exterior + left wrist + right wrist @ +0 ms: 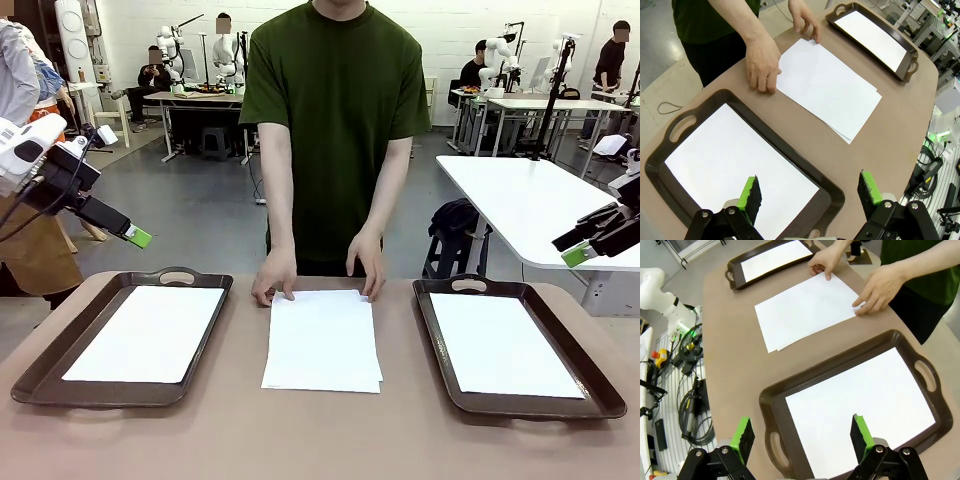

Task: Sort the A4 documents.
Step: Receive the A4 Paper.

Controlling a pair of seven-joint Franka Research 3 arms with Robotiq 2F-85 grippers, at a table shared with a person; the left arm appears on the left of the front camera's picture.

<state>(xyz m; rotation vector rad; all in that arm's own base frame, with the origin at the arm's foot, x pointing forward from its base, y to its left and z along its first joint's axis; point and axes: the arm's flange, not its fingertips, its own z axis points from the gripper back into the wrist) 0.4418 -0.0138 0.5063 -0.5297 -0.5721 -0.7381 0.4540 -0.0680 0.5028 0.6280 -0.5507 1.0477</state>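
A small stack of white A4 documents (322,340) lies on the brown table between two dark brown trays. The person's two hands (274,281) rest on its far edge. The left tray (40,370) holds a white sheet (150,332), and the right tray (590,380) holds another (502,345). My left gripper (138,236) hovers open, high above the table's left end; in the left wrist view it (810,197) hangs over the left tray (790,150). My right gripper (575,255) is open too, up at the right, above the right tray (805,377) in the right wrist view.
The person in a green shirt (335,110) stands at the far side of the table. A white table (530,200) stands behind on the right. Cables and tools (685,390) lie on a white slatted surface beside the table's right end.
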